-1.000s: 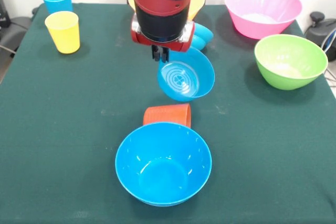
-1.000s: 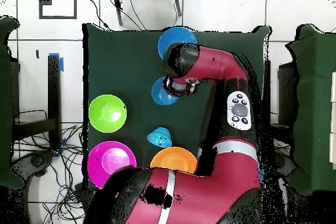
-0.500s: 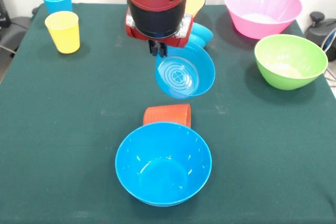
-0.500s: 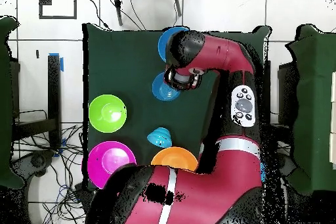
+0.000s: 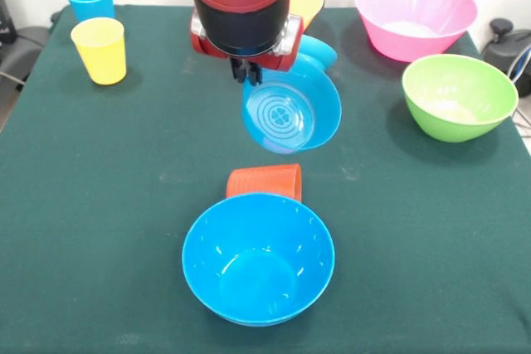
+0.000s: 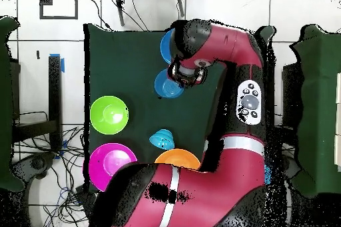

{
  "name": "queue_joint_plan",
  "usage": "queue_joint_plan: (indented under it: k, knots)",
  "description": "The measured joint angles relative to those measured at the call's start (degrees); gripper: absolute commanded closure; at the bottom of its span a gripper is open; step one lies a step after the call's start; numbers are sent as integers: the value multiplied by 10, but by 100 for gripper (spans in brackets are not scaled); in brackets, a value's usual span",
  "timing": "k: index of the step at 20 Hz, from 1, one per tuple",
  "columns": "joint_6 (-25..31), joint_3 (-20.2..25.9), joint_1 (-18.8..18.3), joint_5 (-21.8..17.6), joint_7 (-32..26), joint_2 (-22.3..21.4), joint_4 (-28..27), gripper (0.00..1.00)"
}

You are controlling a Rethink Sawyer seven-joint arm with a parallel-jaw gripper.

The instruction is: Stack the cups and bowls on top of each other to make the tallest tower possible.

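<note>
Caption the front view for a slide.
Gripper holds a ridged blue bowl tilted above the orange cup and large blue bowl.

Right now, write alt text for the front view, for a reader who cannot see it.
The red and black arm's pincer holds a ridged blue bowl by its rim, tilted, above a green-clothed table. Below it, an orange-red cup lies on its side behind a larger blue bowl; pink and green bowls stand right.
</note>
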Motion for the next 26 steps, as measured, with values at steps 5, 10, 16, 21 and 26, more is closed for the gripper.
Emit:
queue_joint_plan:
  k: [5,10,16,21,26]
  knots:
    - [24,0,0,2,0,6,-24,100]
    - [33,0,2,12,0,2,-27,100]
    - [33,-2,7,25,0,-16,-3,100]
    - [33,-3,10,31,0,-35,35,100]
    - [33,-3,12,33,0,-52,72,100]
